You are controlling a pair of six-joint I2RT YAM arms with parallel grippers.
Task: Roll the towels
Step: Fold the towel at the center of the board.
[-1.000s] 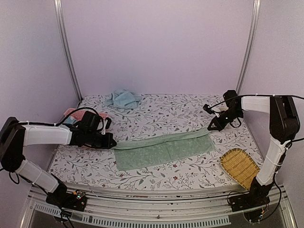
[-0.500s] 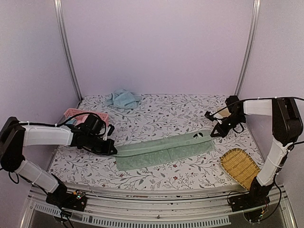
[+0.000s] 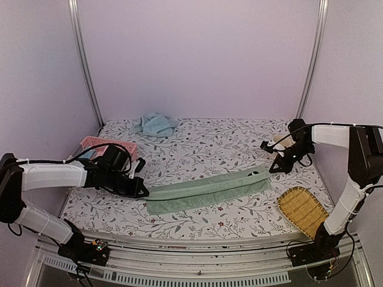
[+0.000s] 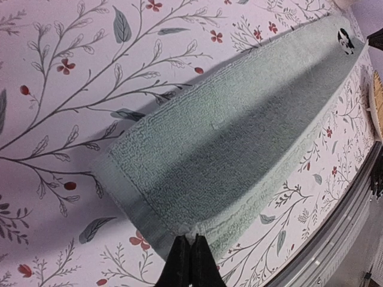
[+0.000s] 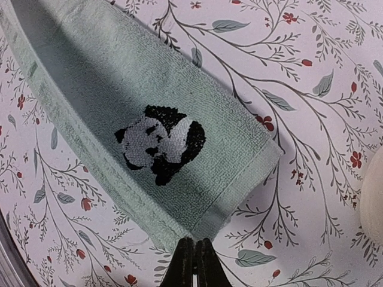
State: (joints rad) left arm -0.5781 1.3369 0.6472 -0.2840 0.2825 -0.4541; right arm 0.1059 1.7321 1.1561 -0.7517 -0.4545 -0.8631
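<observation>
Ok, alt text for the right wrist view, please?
A pale green towel with an embroidered panda near its end stretches slantwise across a floral tablecloth. The right gripper, shut, pinches the towel's hem at the bottom centre; a cream object peeks in at the right edge.

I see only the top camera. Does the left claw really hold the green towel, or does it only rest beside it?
Observer: The left wrist view shows the left claw shut, pinching the hem at the end of the green towel.
Operator: And the right claw?
Observer: Its wrist view shows the right claw shut too, with its tips on the hem at the towel's corner.
Operator: What is the dark spot near that end?
Observer: It is an embroidered panda, black and white.
</observation>
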